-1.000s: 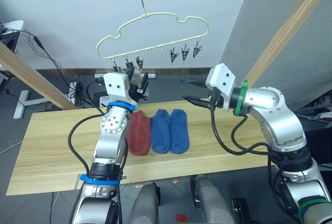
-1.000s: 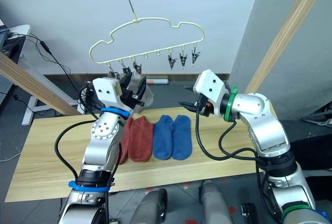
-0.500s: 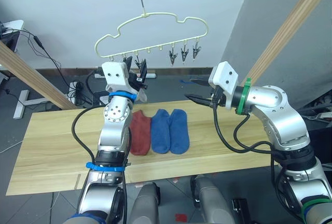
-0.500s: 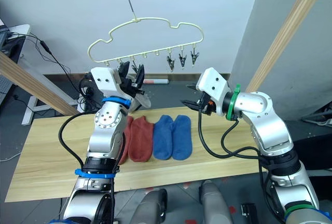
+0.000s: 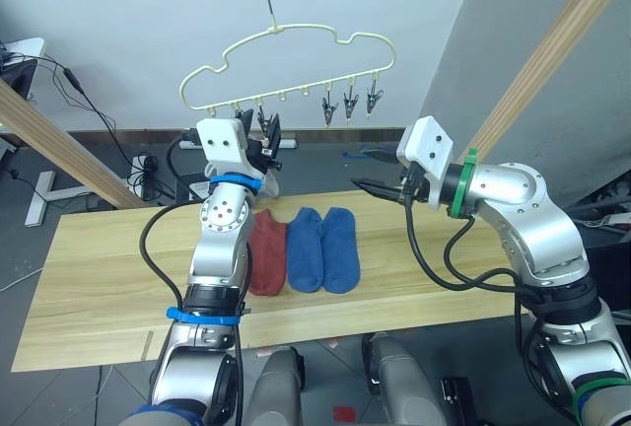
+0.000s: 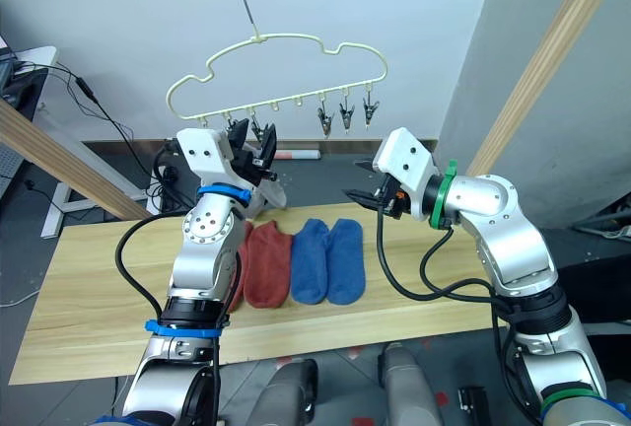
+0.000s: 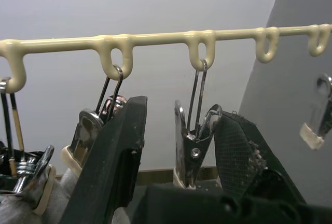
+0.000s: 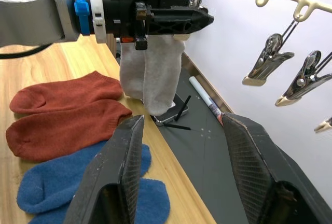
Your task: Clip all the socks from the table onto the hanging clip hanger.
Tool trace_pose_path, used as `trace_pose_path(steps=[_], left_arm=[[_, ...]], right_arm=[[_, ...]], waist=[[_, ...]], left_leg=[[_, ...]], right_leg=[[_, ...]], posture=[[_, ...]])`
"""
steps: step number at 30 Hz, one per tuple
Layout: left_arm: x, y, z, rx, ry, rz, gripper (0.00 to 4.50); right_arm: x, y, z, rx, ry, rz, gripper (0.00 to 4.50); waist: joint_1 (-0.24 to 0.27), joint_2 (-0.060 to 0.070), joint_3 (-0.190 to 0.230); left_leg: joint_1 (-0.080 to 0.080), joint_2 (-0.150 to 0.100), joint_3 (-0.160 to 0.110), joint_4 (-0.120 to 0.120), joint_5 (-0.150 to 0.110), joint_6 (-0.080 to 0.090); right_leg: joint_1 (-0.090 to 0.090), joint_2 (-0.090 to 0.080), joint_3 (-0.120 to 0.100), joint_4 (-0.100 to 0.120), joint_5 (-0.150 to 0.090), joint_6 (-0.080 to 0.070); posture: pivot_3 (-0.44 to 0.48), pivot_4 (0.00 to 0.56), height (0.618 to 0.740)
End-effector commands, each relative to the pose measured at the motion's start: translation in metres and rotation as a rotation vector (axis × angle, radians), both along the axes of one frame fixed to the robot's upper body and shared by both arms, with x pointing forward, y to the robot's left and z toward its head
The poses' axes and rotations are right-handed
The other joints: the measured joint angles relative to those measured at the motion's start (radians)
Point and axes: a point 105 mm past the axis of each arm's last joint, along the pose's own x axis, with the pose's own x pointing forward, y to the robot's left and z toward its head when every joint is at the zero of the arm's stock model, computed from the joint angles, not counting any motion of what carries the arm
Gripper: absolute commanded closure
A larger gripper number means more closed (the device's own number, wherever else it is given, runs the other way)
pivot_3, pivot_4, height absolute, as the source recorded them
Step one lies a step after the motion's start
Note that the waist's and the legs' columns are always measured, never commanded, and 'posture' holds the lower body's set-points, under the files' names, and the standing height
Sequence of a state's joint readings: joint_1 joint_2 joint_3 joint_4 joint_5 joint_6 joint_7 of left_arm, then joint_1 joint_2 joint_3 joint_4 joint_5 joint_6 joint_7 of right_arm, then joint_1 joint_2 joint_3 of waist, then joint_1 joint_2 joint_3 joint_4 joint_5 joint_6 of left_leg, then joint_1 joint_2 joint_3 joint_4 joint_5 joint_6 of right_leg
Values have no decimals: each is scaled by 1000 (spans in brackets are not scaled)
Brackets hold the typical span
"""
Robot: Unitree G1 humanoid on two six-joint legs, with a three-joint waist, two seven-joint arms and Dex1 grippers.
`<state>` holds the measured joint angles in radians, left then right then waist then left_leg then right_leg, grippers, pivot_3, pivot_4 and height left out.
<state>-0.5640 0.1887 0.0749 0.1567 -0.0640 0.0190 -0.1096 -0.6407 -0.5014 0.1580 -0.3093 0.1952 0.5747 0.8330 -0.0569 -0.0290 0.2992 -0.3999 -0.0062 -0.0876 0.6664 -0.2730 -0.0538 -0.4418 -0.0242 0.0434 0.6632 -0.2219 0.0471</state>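
The step in hand looks like the clipping of the light grey socks. The left hand (image 5: 268, 142) is raised to the row of clips under the clip hanger (image 5: 296, 61). Its fingers (image 7: 119, 156) stand apart around one dark metal clip (image 7: 191, 149) in the left wrist view, not pressing it as far as can be seen. Two light grey socks (image 8: 150, 76) hang below that hand, above the far edge of the counter (image 5: 108, 278); the right wrist view shows them dangling from behind the left hand, and their tops seem already caught in clips, though the exact grip point is hidden. Whether the left hand itself has hold of any fabric cannot be told.

The right hand (image 5: 378, 172) hovers beyond the counter's far edge, toward the right end, its fingers partly apart and holding nothing.

On the counter, two rust-red socks (image 6: 264, 263) and two blue socks (image 5: 321, 247) lie side by side, touching, near the middle between near and far edges. Three free clips (image 5: 348, 104) hang at the hanger's right end.

The next move probably calls for the left hand to draw clear of the clips without tugging the hanger, then for a hand to go down for a rust-red sock.
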Motion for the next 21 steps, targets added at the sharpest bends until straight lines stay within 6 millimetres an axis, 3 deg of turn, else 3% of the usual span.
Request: trace_pose_path(steps=[1,12,21], left_arm=[[-2,-5,15,6,-51,-9,2217],[-6,-16,14,-2,-57,3,2217],[-3,-10,15,-19,-49,46,2217]], right_arm=[[-5,0,12,35,-44,20,2055],[-8,1,15,48,-46,41,2055],[-8,0,15,53,-45,41,2055]], waist=[[0,0,0],[0,0,0],[0,0,0]], left_leg=[[0,0,0,0,0,0],[0,0,0,0,0,0],[0,0,0,0,0,0]], right_leg=[[0,0,0,0,0,0],[0,0,0,0,0,0],[0,0,0,0,0,0]], posture=[[-73,298,740],[-74,297,740],[-77,296,740]])
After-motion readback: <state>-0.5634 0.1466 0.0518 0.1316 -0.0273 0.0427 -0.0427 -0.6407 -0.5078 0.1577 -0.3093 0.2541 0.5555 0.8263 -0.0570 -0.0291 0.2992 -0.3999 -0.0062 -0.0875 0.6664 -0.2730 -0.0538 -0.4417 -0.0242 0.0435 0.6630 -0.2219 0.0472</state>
